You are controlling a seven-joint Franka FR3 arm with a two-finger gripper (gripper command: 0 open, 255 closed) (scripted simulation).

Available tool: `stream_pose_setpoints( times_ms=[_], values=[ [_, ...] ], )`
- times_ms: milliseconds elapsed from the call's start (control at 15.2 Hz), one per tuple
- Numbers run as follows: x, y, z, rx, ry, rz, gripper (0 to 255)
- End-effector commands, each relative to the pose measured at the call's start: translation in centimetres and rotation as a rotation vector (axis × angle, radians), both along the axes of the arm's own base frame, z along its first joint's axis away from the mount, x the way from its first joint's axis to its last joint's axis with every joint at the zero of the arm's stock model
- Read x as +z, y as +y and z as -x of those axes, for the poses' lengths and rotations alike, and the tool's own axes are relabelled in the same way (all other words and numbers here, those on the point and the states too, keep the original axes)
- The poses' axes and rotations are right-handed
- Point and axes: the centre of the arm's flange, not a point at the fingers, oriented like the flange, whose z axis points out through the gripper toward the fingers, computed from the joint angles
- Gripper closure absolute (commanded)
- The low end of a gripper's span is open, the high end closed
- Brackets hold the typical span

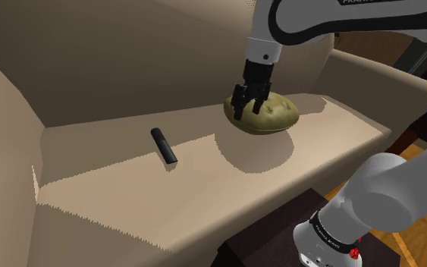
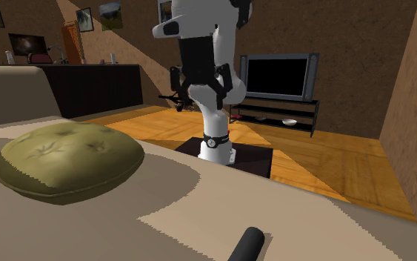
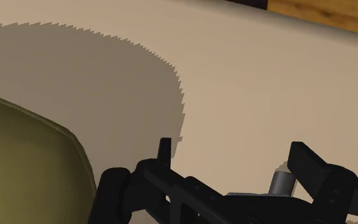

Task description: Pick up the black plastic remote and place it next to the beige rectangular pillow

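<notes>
Claw, fingers apart, above the edge of a puffy olive-tan pillow.
You see the slim black bar-shaped remote lying on the smooth beige sofa seat, well apart.

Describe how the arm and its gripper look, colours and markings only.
The arm is made of smooth, rounded white shells with dark joints between them. A dark ring low on it carries small white lettering and a red mark. The gripper is all black and angular, with two slim fingers.
</notes>
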Motion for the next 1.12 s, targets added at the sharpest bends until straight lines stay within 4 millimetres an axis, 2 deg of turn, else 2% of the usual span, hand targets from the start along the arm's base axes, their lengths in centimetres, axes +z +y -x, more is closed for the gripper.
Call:
stream_pose_setpoints(
  times_ms=[0,1056],
  values=[
    [-1.7,1.5,-1.7,-0.016,0.005,0.001,0],
    [-13.8,11.8,-16.2,-0.139,0.049,0.013,0]
  ],
)
